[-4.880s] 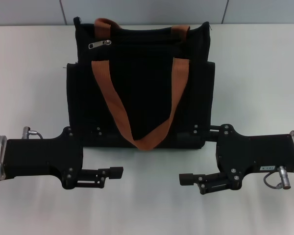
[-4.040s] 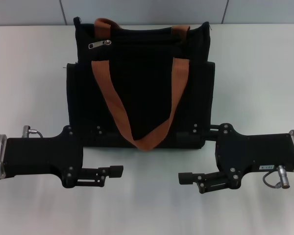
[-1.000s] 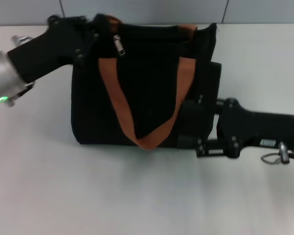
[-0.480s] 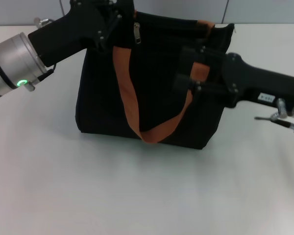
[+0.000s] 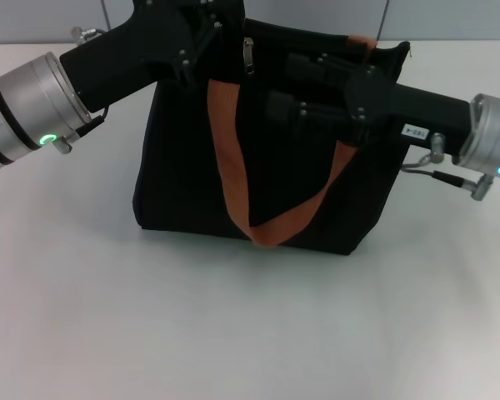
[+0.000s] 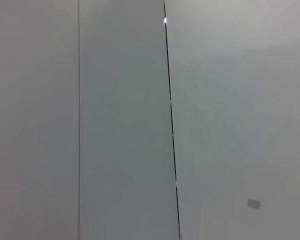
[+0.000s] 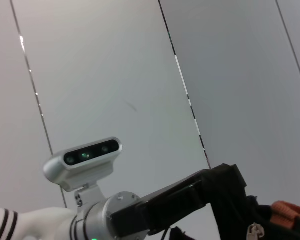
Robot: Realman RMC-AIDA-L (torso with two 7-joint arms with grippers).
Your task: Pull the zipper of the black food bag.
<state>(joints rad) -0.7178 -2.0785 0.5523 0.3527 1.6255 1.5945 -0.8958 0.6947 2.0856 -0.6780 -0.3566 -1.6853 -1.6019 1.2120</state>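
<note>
- The black food bag (image 5: pixel 258 158) is stood at the desk's (image 5: pixel 233 333) far edge.
- The bag's top left corner is met by the left hand (image 5: pixel 202 29); it grips the bag there.
- The zipper (image 5: pixel 248 52) hangs just beside that hand.
- The right hand (image 5: pixel 279 87) is held open at the bag's front.

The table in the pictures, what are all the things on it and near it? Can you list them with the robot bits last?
boxy black fabric food bag: one, black, standing on the table, middle.
orange-brown webbing handle straps: two, orange-brown, one draped down the bag's front, one at its top far edge.
small silver metal zipper pull: one, silver, hanging at the bag's top edge, beside the left end effector.
white table: one, white, under the bag.
grey panelled wall: one, grey, behind the table.
left end effector: one, black, at the bag's top left corner.
right end effector: one, black, against the bag's upper front.
</note>
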